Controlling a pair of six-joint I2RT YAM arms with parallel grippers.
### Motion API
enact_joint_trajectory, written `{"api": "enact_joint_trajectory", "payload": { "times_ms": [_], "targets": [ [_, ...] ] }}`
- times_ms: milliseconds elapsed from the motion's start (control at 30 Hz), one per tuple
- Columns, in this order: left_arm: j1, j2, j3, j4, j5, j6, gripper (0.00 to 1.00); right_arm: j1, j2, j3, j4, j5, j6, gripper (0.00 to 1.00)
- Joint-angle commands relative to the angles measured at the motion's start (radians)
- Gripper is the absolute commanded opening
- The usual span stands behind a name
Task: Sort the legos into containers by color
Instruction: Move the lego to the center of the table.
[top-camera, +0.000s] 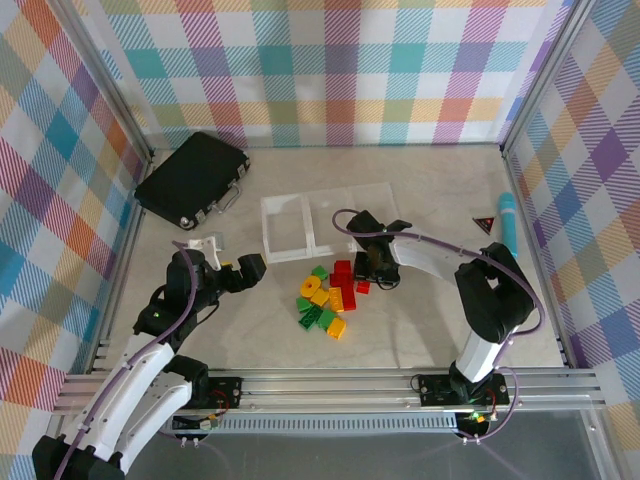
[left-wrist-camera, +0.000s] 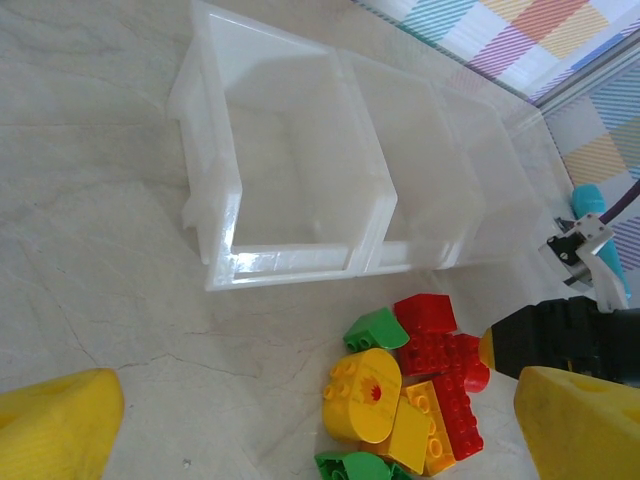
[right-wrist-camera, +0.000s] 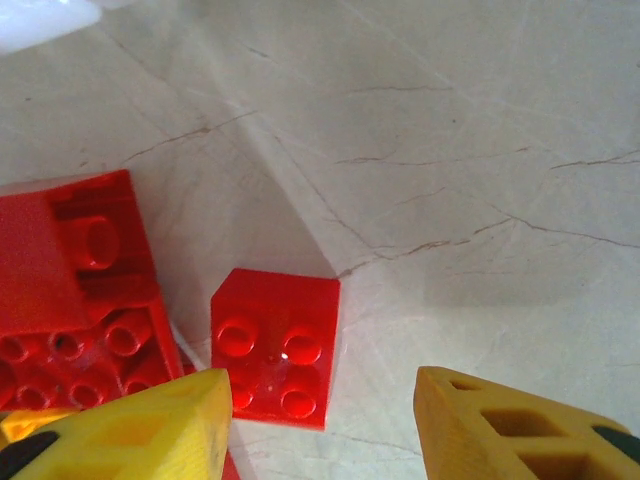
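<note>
Lying before 3 containers (left-wrist-camera: 290, 268), 1 pile of legos (left-wrist-camera: 432, 362); left jaws wide open, right jaws parted.

— What sits at the far left of the table (top-camera: 430, 180)?
— A black hard case (top-camera: 192, 178), shut and lying flat on the pale, veined surface, close to the left wall. Its handle faces the middle.
— And on the right?
— A teal stick-shaped object (top-camera: 508, 220) lies along the right wall. Just beside it is a small black triangular piece (top-camera: 485, 222) with a red mark.
— The surroundings?
— Plaid walls (top-camera: 340, 70) close three sides, and an aluminium rail (top-camera: 340, 385) runs along the near edge.
</note>
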Motion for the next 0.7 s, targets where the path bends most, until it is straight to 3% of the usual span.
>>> {"api": "enact_joint_trajectory", "payload": {
  "times_ms": [0,667],
  "targets": [
    [-0.010,-0.022,0.013,-0.007,0.016,0.003,1.00,0.013,0.020,0.029,-0.011,0.025,0.038,0.51],
    [-0.010,-0.047,-0.001,-0.047,0.007,0.004,1.00,0.037,0.037,0.063,0.005,0.050,0.071,0.52]
  ]
}}
